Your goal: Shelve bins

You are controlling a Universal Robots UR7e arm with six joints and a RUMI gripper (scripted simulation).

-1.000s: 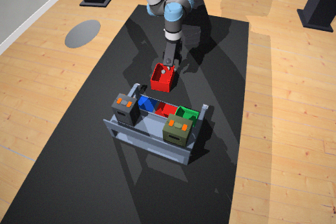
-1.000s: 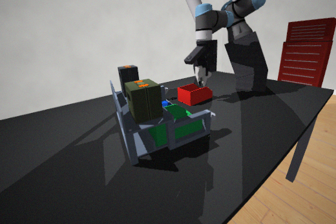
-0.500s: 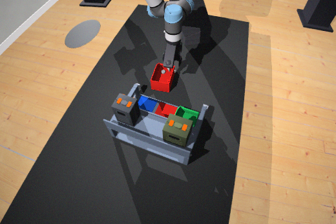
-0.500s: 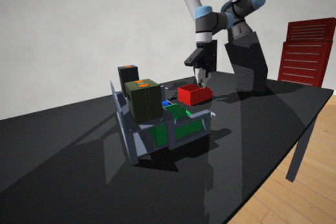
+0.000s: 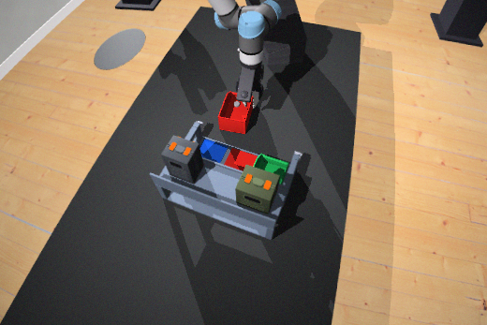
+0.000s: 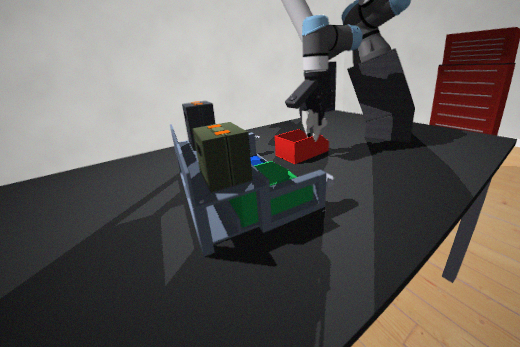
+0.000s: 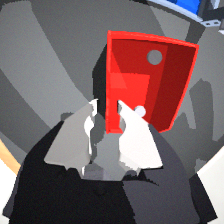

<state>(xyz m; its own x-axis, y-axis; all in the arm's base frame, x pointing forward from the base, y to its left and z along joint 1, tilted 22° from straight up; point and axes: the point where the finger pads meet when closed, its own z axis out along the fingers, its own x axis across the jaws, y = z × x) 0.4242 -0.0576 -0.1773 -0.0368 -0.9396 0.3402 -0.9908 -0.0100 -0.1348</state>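
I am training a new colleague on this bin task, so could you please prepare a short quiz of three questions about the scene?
1. Multiple choice: Which bin is already in the shelf?
a) blue bin
b) green bin
c) yellow bin

2. True or false: The red bin is on the table, outside the shelf.

3. Count: How many cases with orange latches stand on the shelf's upper board?

Key: 1 b; 2 true; 3 two
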